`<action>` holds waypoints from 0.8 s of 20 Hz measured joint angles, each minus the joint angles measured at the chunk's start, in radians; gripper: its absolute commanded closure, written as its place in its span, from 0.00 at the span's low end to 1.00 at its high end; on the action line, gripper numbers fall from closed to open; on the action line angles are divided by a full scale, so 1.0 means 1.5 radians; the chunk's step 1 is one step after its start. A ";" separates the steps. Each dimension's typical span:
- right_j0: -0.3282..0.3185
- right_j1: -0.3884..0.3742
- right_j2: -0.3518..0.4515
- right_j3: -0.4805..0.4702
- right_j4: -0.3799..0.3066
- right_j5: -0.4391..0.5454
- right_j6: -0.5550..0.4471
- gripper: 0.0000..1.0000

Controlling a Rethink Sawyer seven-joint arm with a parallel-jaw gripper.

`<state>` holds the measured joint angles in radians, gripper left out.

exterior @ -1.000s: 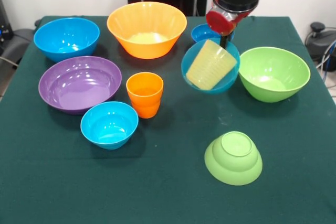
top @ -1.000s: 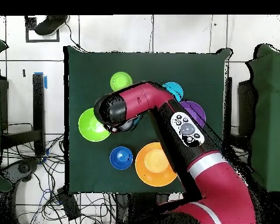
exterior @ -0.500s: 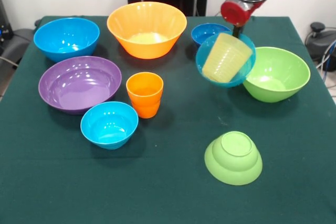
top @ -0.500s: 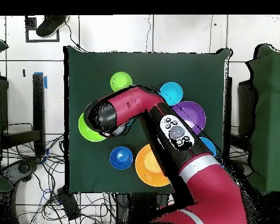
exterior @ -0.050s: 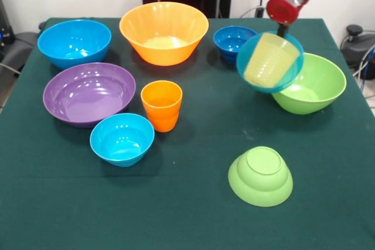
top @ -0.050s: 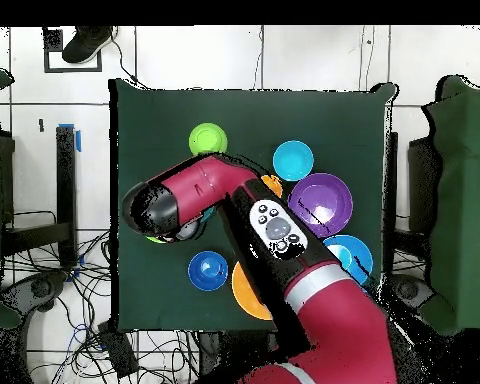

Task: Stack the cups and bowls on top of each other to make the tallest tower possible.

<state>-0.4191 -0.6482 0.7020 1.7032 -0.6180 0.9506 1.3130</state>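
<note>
Overhead, the red arm covers much of the green-clothed bench. Largest to smallest around it: an orange bowl far centre, a purple bowl left, a lime bowl right, a blue bowl far left. Above the lime bowl's left rim, the end effector grips a tilted light blue bowl off the bench, the pale yellow cup lying inside. An orange cup stands centre; an upturned lime bowl sits near right.
</note>
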 measured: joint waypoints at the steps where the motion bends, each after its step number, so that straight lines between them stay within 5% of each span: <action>1: 0.005 0.000 0.000 0.001 0.001 -0.002 0.000 1.00; 16: 0.073 0.003 -0.023 0.001 0.028 -0.008 0.001 1.00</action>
<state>-0.3096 -0.6431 0.6678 1.7042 -0.5756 0.9391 1.3146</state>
